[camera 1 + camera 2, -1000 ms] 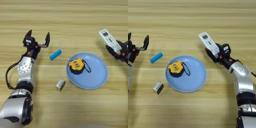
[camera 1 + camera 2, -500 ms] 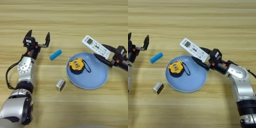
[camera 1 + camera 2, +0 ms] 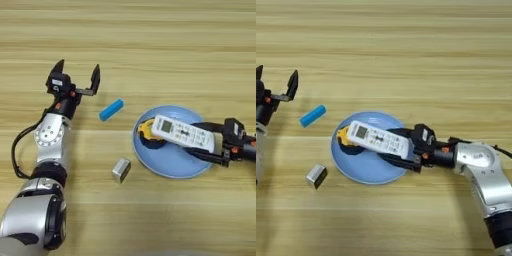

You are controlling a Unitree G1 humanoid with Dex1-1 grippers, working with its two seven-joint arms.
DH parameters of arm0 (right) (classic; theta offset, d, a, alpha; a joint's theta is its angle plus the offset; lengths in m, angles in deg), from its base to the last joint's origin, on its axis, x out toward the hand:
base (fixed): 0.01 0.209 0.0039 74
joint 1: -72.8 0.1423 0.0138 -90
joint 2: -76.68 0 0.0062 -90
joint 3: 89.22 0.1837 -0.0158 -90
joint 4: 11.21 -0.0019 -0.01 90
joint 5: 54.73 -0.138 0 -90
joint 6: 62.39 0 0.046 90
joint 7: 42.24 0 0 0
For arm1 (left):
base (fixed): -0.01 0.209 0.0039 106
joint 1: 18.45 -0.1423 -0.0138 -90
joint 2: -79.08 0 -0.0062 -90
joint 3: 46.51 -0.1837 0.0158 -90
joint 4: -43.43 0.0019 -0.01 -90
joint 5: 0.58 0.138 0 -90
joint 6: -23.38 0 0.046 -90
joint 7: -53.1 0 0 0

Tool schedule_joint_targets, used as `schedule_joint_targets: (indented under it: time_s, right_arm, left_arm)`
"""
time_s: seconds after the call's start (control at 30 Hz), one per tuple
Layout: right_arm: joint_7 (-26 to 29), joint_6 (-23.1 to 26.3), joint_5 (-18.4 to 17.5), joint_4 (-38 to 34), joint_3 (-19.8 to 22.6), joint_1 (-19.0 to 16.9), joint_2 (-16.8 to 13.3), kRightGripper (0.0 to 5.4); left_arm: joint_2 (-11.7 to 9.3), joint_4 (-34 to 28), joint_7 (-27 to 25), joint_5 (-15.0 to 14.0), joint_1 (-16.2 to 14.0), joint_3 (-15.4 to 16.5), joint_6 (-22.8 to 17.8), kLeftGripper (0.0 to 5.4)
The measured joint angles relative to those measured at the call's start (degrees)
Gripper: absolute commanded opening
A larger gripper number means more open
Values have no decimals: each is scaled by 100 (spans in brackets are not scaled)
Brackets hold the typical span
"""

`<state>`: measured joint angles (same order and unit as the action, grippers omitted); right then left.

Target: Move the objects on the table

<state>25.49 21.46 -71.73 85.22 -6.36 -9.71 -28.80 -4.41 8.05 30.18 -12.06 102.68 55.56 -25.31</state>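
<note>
Two grippers are mine to mind: the right gripper (image 3: 402,152) pinches the white remote (image 3: 378,139) over the blue plate (image 3: 363,170), above the yellow tape measure (image 3: 146,132). I'd lower it flat, clear of that. My left gripper (image 3: 75,80) is spread wide beside the blue bar (image 3: 111,109); a metal block (image 3: 121,169) lies on the wooden table (image 3: 150,45)

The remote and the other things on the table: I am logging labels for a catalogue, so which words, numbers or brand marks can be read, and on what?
None can be read.
Remote control, held over the blue plate by the right gripper: display and button marks too small to read.
Yellow tape measure: no legible marking.
Blue bar, metal block: no text visible.
</note>
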Motion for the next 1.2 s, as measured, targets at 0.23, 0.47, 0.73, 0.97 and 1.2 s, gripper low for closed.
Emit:
schedule_joint_targets:
  time_s: [0.23,0.47,0.73,0.97,1.2]
  right_arm:
    - [189,50,149,7,-175,-2,-154,290]
    - [272,46,344,130,-276,5,-201,290]
    - [278,-6,367,202,-333,65,-201,290]
    - [315,-67,404,250,-388,98,-215,290]
    - [426,-62,477,302,-442,93,-286,290]
  left_arm:
    - [0,0,-3,0,0,0,0,540]
    - [3,0,-4,0,0,-1,0,540]
    - [15,6,-3,0,0,-1,0,540]
    - [18,10,-3,0,1,-1,0,540]
    - [21,12,-3,0,3,-1,0,540]
